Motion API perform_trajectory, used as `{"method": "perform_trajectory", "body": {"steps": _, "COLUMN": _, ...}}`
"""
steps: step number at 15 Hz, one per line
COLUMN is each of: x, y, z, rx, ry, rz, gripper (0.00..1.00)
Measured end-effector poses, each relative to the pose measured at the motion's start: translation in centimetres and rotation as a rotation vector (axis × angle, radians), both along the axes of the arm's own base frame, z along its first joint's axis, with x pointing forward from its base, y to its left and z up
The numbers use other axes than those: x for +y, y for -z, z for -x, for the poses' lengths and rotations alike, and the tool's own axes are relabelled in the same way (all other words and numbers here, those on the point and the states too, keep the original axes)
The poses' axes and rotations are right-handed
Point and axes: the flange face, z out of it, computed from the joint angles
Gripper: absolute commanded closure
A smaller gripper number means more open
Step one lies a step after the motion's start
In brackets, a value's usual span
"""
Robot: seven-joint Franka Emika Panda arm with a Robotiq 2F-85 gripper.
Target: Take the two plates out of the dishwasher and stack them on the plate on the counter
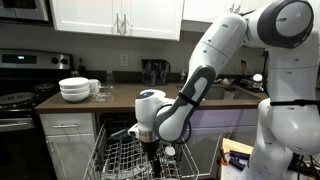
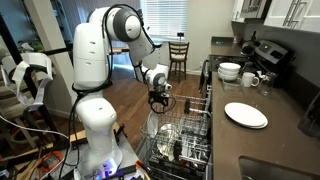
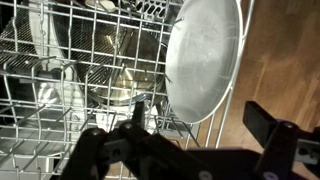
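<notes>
In an exterior view the gripper hangs just over the pulled-out rack of the dishwasher. The counter runs above and behind it. A stack of bowls sits up there, well off to one side of the tool.

In an exterior view the upright plate stands on edge in the rack directly beneath the tool, close but apart from it. The flat plate that it should end up on lies on the counter well beyond the tool, across the open machine.

In the wrist view the jaws are spread wide and hold nothing, with one dark finger on each side of the picture. The upright plate fills the space ahead, about midway between the two fingers. It is pale, smooth and glossy, with a thin rim, and it leans slightly between the wires. A shiny metal dish sits just beside it. A pale curve further off may be the second plate, though I cannot be sure.

To my eye the danger is in the descent. Even roughly centred like this, a finger could land on the rim or snag a wire. A slick rim pinched near its edge could also slip or swing into the metal dish
</notes>
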Motion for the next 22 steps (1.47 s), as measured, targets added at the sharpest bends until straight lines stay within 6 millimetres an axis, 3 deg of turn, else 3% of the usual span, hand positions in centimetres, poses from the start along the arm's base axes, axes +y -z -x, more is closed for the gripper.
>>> {"method": "perform_trajectory", "body": {"steps": 5, "x": 0.0, "y": 1.9, "z": 0.4, "rx": 0.038, "ry": 0.033, "rz": -0.015, "gripper": 0.0}}
{"method": "perform_trajectory", "body": {"steps": 12, "x": 0.4, "y": 2.8, "z": 0.6, "rx": 0.069, "ry": 0.085, "rz": -0.047, "gripper": 0.02}}
{"method": "perform_trajectory", "body": {"steps": 14, "x": 0.4, "y": 3.1, "z": 0.6, "rx": 0.075, "ry": 0.09, "rz": -0.049, "gripper": 0.09}}
{"method": "perform_trajectory", "body": {"steps": 17, "x": 0.3, "y": 3.4, "z": 0.6, "rx": 0.081, "ry": 0.091, "rz": -0.049, "gripper": 0.35}}
{"method": "perform_trajectory", "body": {"steps": 22, "x": 0.4, "y": 4.0, "z": 0.5, "rx": 0.09, "ry": 0.093, "rz": -0.05, "gripper": 0.54}}
